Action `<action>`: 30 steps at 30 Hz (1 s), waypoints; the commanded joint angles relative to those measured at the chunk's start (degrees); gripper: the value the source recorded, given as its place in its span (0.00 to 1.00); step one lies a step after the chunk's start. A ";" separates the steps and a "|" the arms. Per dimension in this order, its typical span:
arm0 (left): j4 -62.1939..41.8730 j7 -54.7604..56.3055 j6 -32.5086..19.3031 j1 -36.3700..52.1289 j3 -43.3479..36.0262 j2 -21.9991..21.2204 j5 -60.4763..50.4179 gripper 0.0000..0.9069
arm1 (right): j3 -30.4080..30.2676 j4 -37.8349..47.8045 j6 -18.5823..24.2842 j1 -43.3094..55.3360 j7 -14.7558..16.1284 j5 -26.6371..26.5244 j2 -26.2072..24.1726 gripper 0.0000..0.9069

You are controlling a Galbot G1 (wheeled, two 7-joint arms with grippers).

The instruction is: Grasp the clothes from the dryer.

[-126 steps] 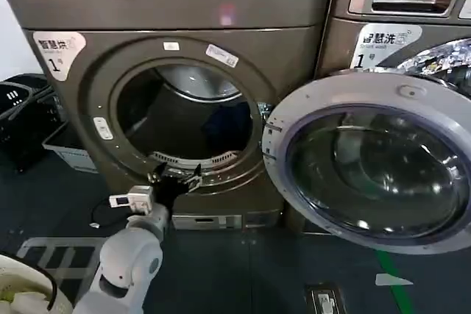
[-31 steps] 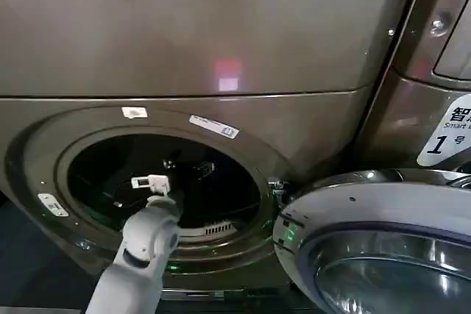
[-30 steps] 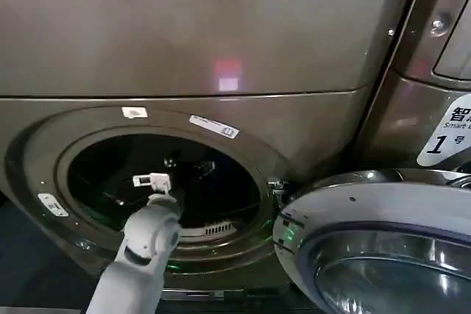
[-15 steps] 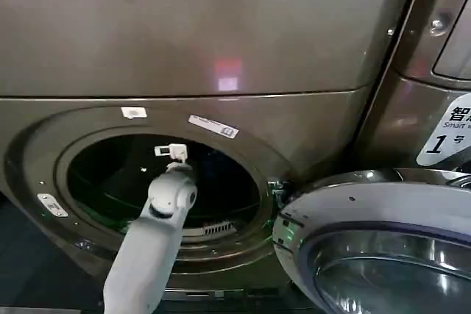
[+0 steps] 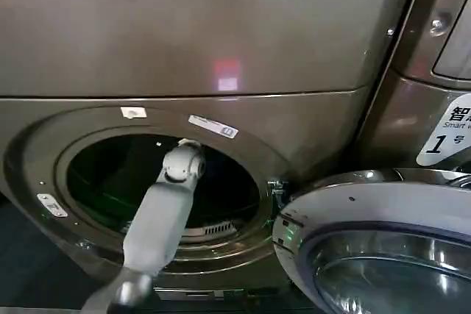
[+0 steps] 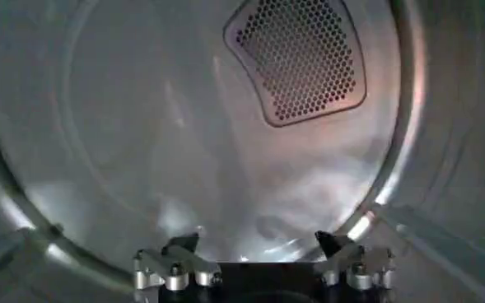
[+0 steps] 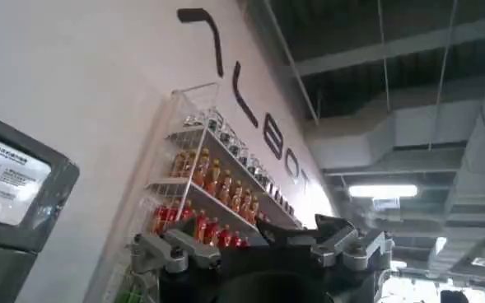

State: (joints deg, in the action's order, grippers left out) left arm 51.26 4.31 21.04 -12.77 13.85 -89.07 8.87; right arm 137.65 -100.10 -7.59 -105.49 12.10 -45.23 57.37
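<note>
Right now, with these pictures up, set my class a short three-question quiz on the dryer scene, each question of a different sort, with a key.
1. True or false: the dryer's door is shut.
2. Multiple choice: the left arm reaches A) into the dryer porthole, B) onto the door glass, C) down to the floor.
3. Short answer: in the left wrist view, what do the open fingers of the left gripper hold?

Key
1. False: it hangs open to the right of the porthole.
2. A.
3. Nothing; ahead lies the bare metal drum with its perforated vent. No clothes can be made out.
</note>
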 commanded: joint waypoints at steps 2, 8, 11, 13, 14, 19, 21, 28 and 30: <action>-10.95 -3.93 -1.46 4.65 -0.17 -0.61 -2.01 1.00 | 0.04 -0.07 -0.02 -0.03 -0.02 -0.19 -0.17 1.00; -12.63 -16.25 -0.04 6.47 -2.22 0.94 -2.86 1.00 | 0.02 -0.24 -0.02 -0.11 0.04 -0.39 -0.14 1.00; -14.29 -22.70 -0.86 8.00 -4.37 2.10 -4.10 1.00 | 0.04 -0.32 -0.03 -0.21 0.14 -0.42 -0.02 1.00; -14.73 -28.19 -0.65 8.81 -5.64 2.55 -4.67 1.00 | 0.11 -0.33 -0.02 -0.22 0.15 -0.43 -0.08 1.00; -15.47 -29.59 -0.81 9.30 -6.32 2.66 -5.20 1.00 | 0.11 -0.35 -0.03 -0.17 0.17 -0.42 -0.08 1.00; -19.58 -36.00 -4.21 11.67 -9.55 2.91 -6.65 1.00 | -0.12 -0.83 -0.07 -0.01 0.21 -0.40 0.01 1.00; -21.03 -39.18 -5.99 12.35 -10.89 2.90 -7.74 1.00 | -0.10 -0.74 -0.06 0.00 0.22 -0.38 -0.02 1.00; -24.35 -49.88 -10.42 15.21 -17.81 3.58 -8.14 1.00 | -0.53 -0.72 -0.04 0.45 0.38 -0.17 0.21 1.00; -25.34 -52.22 -11.79 16.31 -18.94 3.83 -7.59 1.00 | -0.71 -0.60 -0.02 0.60 0.44 -0.05 0.18 1.00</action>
State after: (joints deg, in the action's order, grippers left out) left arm 30.74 -33.44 14.12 -0.13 1.41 -85.64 1.95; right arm 137.06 -100.75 -7.62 -104.97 12.50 -45.34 57.52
